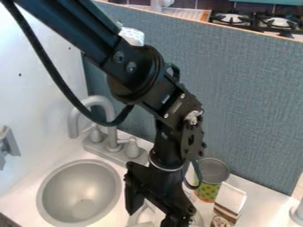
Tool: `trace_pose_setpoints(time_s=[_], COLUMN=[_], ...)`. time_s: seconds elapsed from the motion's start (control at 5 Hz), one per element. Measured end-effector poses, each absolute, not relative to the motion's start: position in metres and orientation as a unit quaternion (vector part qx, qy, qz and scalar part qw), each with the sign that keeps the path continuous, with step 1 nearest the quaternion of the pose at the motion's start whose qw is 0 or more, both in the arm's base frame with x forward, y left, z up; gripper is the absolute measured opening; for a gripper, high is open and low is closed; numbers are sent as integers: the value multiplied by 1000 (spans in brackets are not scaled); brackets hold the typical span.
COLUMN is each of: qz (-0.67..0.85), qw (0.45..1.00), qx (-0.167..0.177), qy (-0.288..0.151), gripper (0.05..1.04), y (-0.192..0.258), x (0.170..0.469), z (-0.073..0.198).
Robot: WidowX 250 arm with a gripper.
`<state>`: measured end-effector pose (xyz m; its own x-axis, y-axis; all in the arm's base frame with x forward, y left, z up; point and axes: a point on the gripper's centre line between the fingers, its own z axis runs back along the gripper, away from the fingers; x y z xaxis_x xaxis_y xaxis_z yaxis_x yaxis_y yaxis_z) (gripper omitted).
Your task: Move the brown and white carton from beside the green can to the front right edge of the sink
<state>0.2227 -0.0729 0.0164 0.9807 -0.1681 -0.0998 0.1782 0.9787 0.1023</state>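
Well, my pincer: hanging low over the counter [260, 201], near the bottom edge of the view, with its two fingers apart.
Between my fingers: part of a pale object [144, 217] shows in the gap; whether I touch it, I cannot tell, since my own black parts cover much of it.
My arm: slanting down from the upper left, its black cable looping in front of the faucet [111, 138].
Can: beside my pincer on the right of the view, upright, with a grey top and a green and yellow label [208, 191]; it stands near the blue-grey panel [242, 102].
Carton: white and brown [232, 197], just in front of the can and a little to its right, close to my right-hand side in the view; its lower part runs to the bottom edge.
Sink: a round grey basin [80, 188], set into the counter to the left of my pincer in the view.
Faucet fittings: grey handles, one on either side of the curved spout, behind the basin.
Right edge: part of a pale, rounded object [298, 213] on the counter.
Beyond the panel: a stove with black grates [254, 20].
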Motion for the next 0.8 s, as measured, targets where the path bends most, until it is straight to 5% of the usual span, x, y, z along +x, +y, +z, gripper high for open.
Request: trace_pose_setpoints(time_s=[0.2,0.8], qz=[-87,-72], qw=[993,997], qx=[57,21], qy=[54,-22], gripper=[1007,1007], y=[-73,-111], x=[221,271], z=[12,31])
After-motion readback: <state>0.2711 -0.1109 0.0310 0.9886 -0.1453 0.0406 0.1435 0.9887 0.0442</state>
